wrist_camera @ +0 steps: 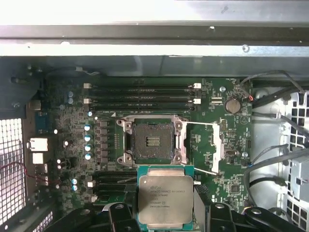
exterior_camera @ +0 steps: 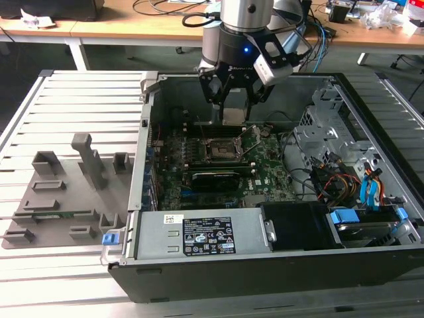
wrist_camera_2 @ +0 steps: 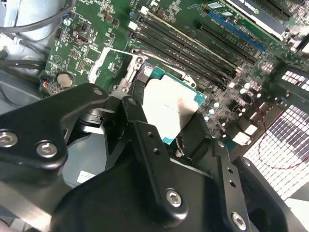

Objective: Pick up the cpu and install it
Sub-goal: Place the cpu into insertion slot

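Note:
My gripper point(exterior_camera: 235, 109) hangs inside the open computer case, above the back of the motherboard point(exterior_camera: 265, 179). It is shut on the cpu point(exterior_camera: 235, 116), a small silver-topped square chip with a green edge. Both wrist views show the cpu point(wrist_camera: 165, 198) point(wrist_camera_2: 171, 104) held flat between the black fingers point(wrist_camera_2: 137, 121). The black socket point(wrist_camera: 151, 141) lies open with its metal frame point(wrist_camera: 212, 147) swung aside. In the exterior view the socket point(exterior_camera: 218, 151) sits below the chip and slightly toward the exterior view's left. The chip hovers apart from the socket.
Case walls point(exterior_camera: 149, 119) ring the board. A power supply point(exterior_camera: 205, 235) sits at the front, and a drive cage with cables point(exterior_camera: 344, 172) is on the exterior view's right. Memory slots point(wrist_camera: 140, 96) lie beside the socket. A grey plastic tray point(exterior_camera: 59, 192) rests on the slatted table outside the case.

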Available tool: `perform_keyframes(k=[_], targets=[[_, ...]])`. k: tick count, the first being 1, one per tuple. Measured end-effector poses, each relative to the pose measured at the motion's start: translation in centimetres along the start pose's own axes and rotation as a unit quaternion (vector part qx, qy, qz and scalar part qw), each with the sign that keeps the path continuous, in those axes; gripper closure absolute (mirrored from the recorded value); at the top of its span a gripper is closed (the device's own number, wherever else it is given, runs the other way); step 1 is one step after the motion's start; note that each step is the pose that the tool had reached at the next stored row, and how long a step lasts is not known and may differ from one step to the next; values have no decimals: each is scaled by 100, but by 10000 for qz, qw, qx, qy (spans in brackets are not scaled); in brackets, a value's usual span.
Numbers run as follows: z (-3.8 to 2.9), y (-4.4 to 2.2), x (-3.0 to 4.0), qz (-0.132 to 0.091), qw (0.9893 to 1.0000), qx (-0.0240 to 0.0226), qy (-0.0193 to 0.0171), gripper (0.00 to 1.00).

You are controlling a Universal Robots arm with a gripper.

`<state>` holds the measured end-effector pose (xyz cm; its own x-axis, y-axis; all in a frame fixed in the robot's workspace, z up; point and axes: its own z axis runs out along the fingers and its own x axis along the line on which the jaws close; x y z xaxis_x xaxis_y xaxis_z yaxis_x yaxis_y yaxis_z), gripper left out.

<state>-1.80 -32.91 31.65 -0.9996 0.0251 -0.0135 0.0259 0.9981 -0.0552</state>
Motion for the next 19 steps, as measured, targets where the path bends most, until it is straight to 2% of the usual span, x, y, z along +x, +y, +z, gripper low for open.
perform_keyframes(k=[4,10,17,19], targets=[[2,0,0,217,9998,28,11,45],[3,0,0,395,9992,56,20,45],[7,0,0,734,9973,93,39,45],[8,0,0,856,9963,98,47,45]])
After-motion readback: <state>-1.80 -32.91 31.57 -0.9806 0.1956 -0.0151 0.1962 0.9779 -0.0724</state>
